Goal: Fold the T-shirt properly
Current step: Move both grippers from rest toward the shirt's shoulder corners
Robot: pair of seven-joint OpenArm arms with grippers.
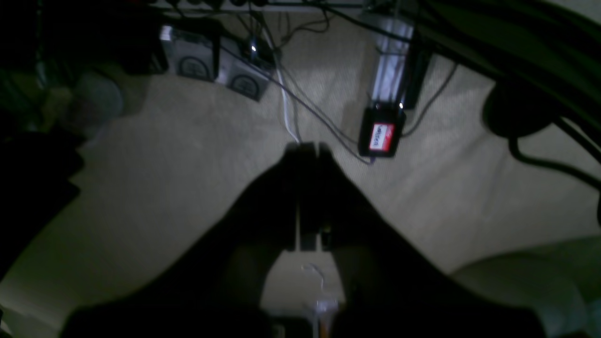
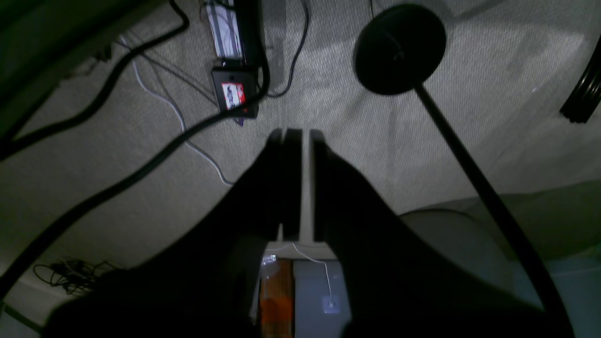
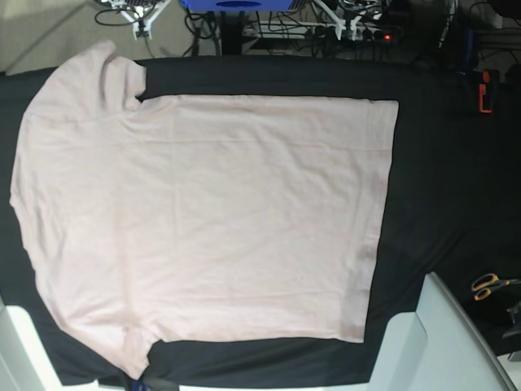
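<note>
Jaws of left gripper [image 1: 308,149] pressed together, holding nothing; right gripper [image 2: 297,134] nearly closed, thin slit between fingers, also empty. Both wrist views looked down on carpet and cables, away from table. T-shirt [image 3: 203,220] lay flat, spread across black table cloth [image 3: 440,179], filling left and centre of base view; long axis ran left-right, collar end at left edge, hem toward right, sleeves at upper left and lower left. Orange-handled scissors [image 3: 488,285] at lower right, well apart from hem. Small red tool [image 3: 484,90] at upper right.
</note>
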